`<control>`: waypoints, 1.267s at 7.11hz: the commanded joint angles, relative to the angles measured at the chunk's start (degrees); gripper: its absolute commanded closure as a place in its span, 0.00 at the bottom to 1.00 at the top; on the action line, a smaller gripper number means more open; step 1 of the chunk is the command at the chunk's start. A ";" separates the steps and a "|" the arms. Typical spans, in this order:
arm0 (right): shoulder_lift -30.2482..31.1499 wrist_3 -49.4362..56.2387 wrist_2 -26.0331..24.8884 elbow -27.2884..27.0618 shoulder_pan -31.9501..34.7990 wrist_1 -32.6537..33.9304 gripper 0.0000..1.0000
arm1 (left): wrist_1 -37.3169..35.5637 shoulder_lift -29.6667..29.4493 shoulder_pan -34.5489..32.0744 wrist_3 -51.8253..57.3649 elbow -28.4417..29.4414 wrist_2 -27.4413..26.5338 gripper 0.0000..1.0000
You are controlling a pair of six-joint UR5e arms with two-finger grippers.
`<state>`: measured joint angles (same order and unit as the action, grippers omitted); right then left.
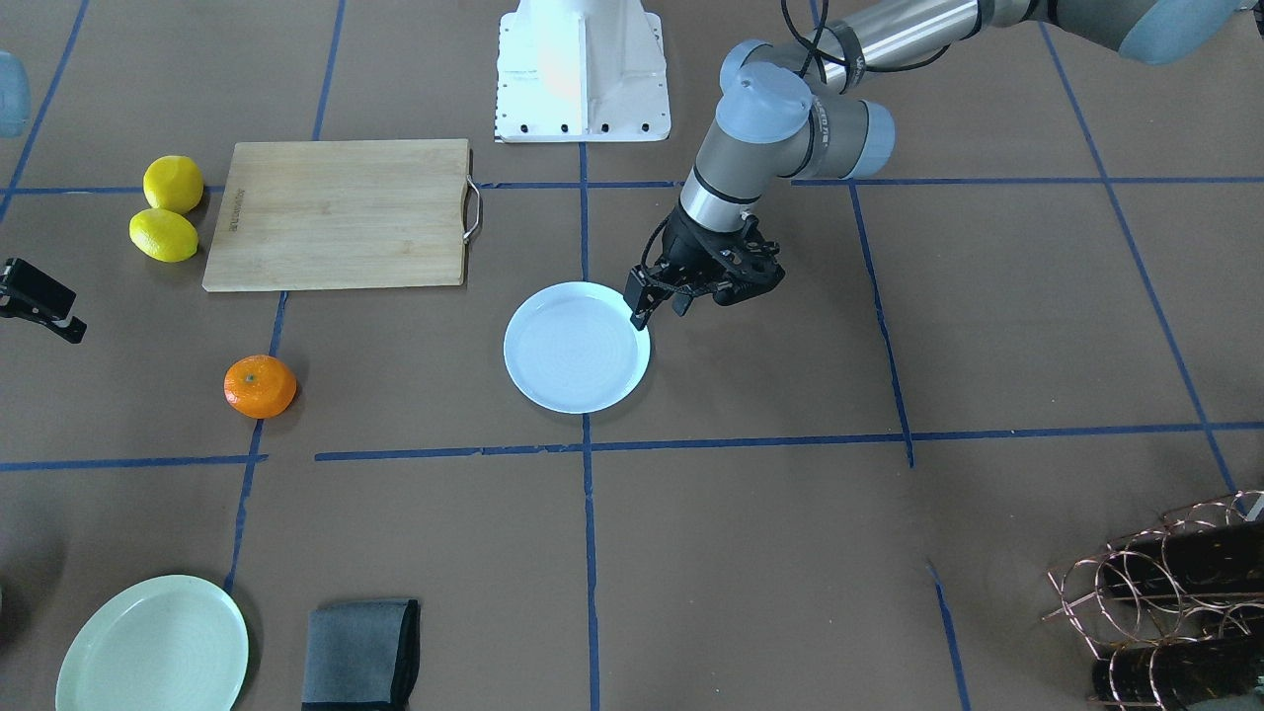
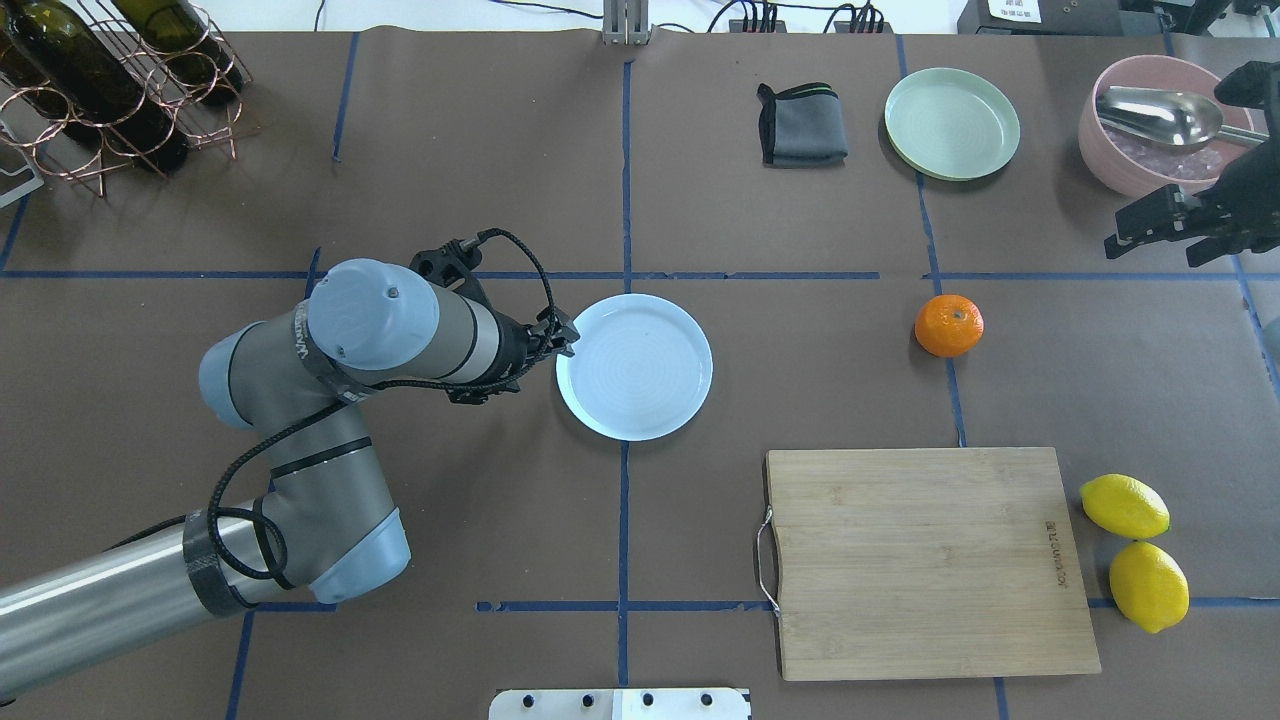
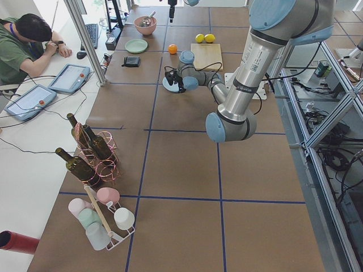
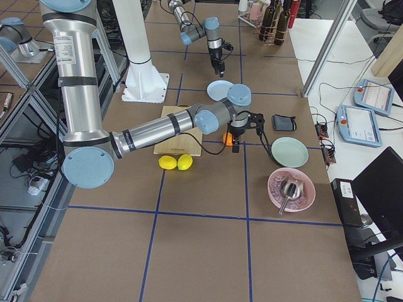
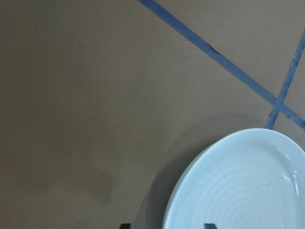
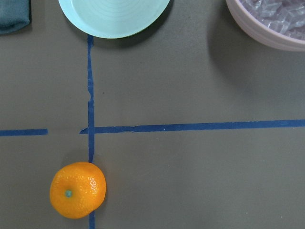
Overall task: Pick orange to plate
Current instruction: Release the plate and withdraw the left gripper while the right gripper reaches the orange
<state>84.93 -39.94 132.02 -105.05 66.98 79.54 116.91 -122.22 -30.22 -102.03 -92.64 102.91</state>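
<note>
The orange (image 2: 949, 325) lies on the brown table, far right of the pale bluish-white plate (image 2: 634, 366), which is bare. My left gripper (image 2: 565, 340) hangs low at the plate's left rim, open; in the left wrist view its fingertips (image 5: 125, 225) straddle the rim of the plate (image 5: 238, 191). My right gripper (image 2: 1152, 240) hovers open beyond the orange, near the table's right edge. Its wrist view looks down on the orange (image 6: 77, 190) at the lower left. In the front-facing view the orange (image 1: 260, 386) sits well apart from the plate (image 1: 577, 346).
A pale green plate (image 2: 952, 122), a folded grey cloth (image 2: 800, 125) and a pink bowl (image 2: 1160, 135) with a spoon stand at the far right. A wooden cutting board (image 2: 925, 560) and two lemons (image 2: 1124, 505) lie nearer. A wine rack (image 2: 100, 80) fills the far left corner.
</note>
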 commanded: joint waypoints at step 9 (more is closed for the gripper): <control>-8.27 -13.68 -16.00 6.15 -19.52 -4.04 0.00 | -26.82 4.61 -17.58 30.13 -13.97 10.30 0.00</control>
<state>78.60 -53.68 116.54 -101.34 48.22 75.55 90.78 -118.83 -46.50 -73.13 -105.77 113.00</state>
